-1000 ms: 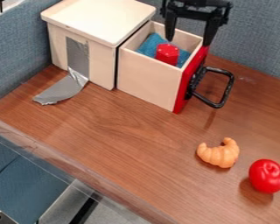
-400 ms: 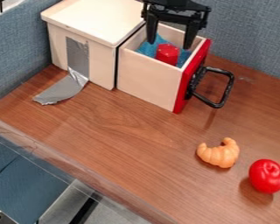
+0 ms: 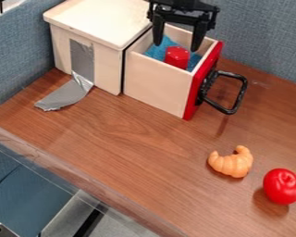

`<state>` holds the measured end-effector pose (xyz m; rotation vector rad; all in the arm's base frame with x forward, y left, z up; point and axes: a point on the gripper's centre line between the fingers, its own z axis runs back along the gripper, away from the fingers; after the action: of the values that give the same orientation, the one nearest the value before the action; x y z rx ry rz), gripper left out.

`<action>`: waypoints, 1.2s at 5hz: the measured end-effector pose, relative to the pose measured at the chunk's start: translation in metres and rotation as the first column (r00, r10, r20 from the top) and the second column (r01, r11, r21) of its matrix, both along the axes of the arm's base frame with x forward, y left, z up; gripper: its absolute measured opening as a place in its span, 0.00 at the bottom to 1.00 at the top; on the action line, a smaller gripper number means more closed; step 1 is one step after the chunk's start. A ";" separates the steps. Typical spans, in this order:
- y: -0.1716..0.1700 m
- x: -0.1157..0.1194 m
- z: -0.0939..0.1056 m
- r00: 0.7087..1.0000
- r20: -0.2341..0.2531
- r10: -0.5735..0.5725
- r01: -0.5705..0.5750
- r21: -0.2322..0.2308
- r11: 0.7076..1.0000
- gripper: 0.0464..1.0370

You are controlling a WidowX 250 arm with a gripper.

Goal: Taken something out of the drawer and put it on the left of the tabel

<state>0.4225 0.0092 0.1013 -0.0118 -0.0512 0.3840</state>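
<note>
Claw (image 3: 176,47) is held wide, tips pointed down over the open drawer (image 3: 153,85), w/ nothing gripped. Just below the claw, in the drawer, a red block (image 3: 176,56) w/ small pale dots is seen; its lower part is hidden by the near wall. Blue cloth-like item (image 3: 194,60) is bunched around it, partly covered by the claw; full shape can't be told. Claw's upper part is cut off at top edge.

Lower R of claw: black handle (image 3: 237,99) is fixed to the drawer's red front (image 3: 192,99). Farther that way, toy croissant (image 3: 232,163) & shiny red fruit or veg (image 3: 282,186) (type unclear) are set apart on the surface (image 3: 144,148). L of claw: pale wooden box (image 3: 107,21), w/ silver tape (image 3: 64,95) run down its side & onto the surface.
</note>
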 end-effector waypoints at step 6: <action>-0.010 0.007 -0.021 0.999 -0.031 0.040 -0.040 -0.005 0.999 0.67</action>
<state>0.4299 -0.0003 0.0803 -0.0104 -0.0199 0.4247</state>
